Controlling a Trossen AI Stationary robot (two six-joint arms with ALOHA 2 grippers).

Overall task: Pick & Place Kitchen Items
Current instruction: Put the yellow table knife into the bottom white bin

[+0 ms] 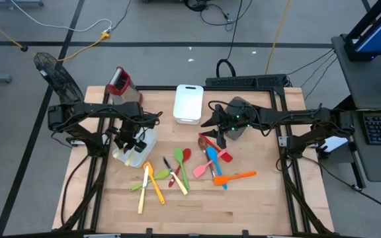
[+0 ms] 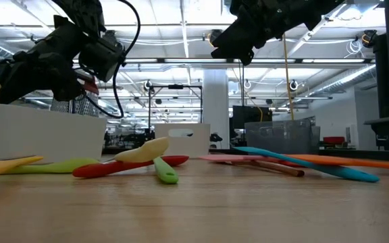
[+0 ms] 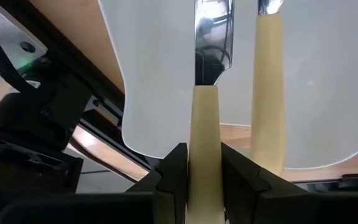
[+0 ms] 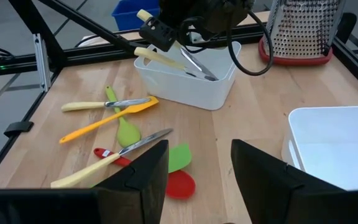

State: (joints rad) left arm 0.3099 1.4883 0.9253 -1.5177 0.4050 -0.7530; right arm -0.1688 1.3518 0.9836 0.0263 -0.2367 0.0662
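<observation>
My left gripper (image 1: 132,140) hangs over a small white bin (image 1: 144,149) at the table's left, shut on a pale-yellow-handled knife (image 3: 205,124). A second pale-handled piece of cutlery (image 3: 268,93) lies in the bin. My right gripper (image 1: 212,135) is open and empty, raised above the red, pink and blue utensils (image 1: 211,162) at the table's middle right. More utensils lie flat on the wood: a yellow spatula (image 1: 152,182), a green spoon (image 4: 127,129), a red spoon (image 1: 185,156) and an orange spatula (image 1: 235,176). My left gripper pinches the knife's pale-yellow handle (image 3: 204,163) between its two fingers (image 3: 171,175), which lie across the handle. The knife is lifted and tilted, its steel blade (image 4: 196,66) slanting down into the white bin.
A larger white bin (image 1: 188,102) stands at the far middle, and shows in the right wrist view (image 4: 335,143). A steel box grater with a red base (image 1: 118,82) stands at the far left. Bare wood lies along the near edge (image 1: 197,215).
</observation>
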